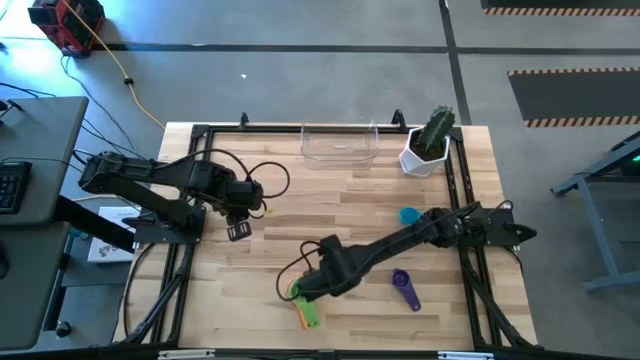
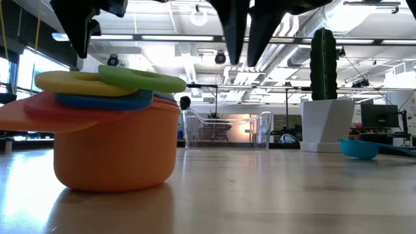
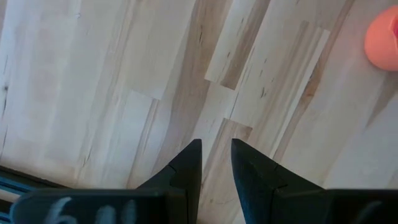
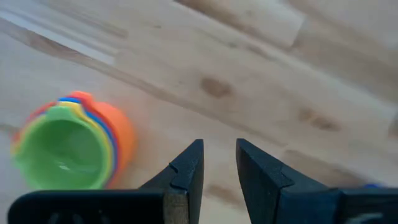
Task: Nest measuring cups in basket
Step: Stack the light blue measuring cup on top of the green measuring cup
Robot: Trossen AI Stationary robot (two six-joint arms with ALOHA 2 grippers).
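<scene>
I see my right gripper [image 4: 219,163] slightly spread, holding nothing, above the nested plastic cup stack [image 4: 71,144] near the tabletop's front edge. My left gripper [image 3: 216,162] hangs narrowly parted near the left edge.

Even, bright overhead lighting; ceiling strip lights [image 2: 162,38] glare white across the upper part of the low view, and the tabletop [image 2: 260,195] carries a soft sheen. The nested cups [image 4: 68,146] at lower left of the right wrist view appear blurred, as does the wood grain there.

I see bare table [image 1: 300,205] between the nested cup stack [image 1: 305,305] and the basket [image 1: 340,145]. The cactus pot [image 1: 428,145] crowds the basket's right end.
</scene>
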